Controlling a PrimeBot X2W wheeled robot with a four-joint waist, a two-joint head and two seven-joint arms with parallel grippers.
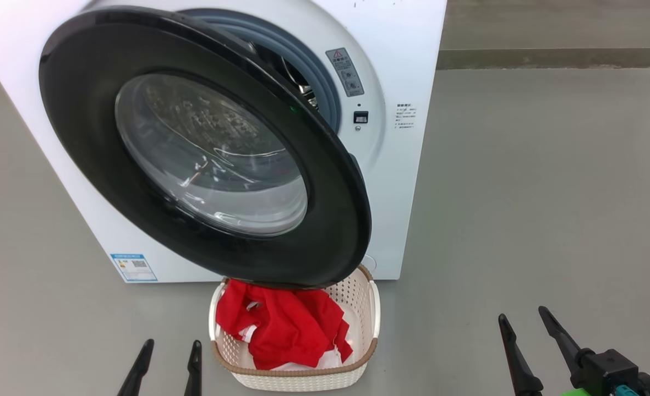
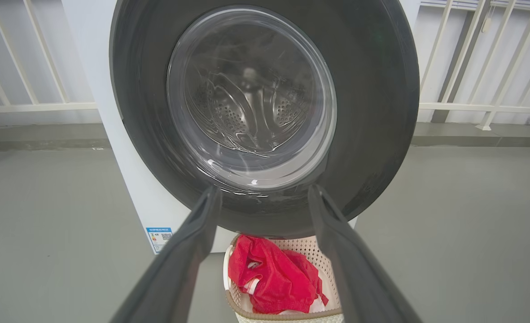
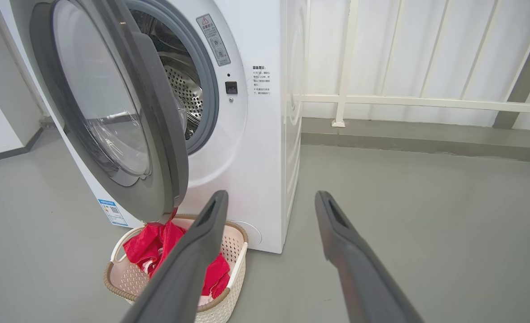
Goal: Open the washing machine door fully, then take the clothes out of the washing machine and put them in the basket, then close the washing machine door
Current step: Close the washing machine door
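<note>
The half-open washing machine door (image 1: pixel 203 148) overhangs the basket (image 1: pixel 364 308) (floor beside free).

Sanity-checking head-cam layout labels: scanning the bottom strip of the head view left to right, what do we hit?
left end effector → basket, with the clothes in it → right end effector. Both end effectors are open and holding nothing.

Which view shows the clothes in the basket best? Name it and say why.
The head view: it looks down on the clothes, a red pile in the basket, only the far edge hidden by the door. The left wrist view frames them between its fingers; the right wrist view has a finger crossing them.
</note>
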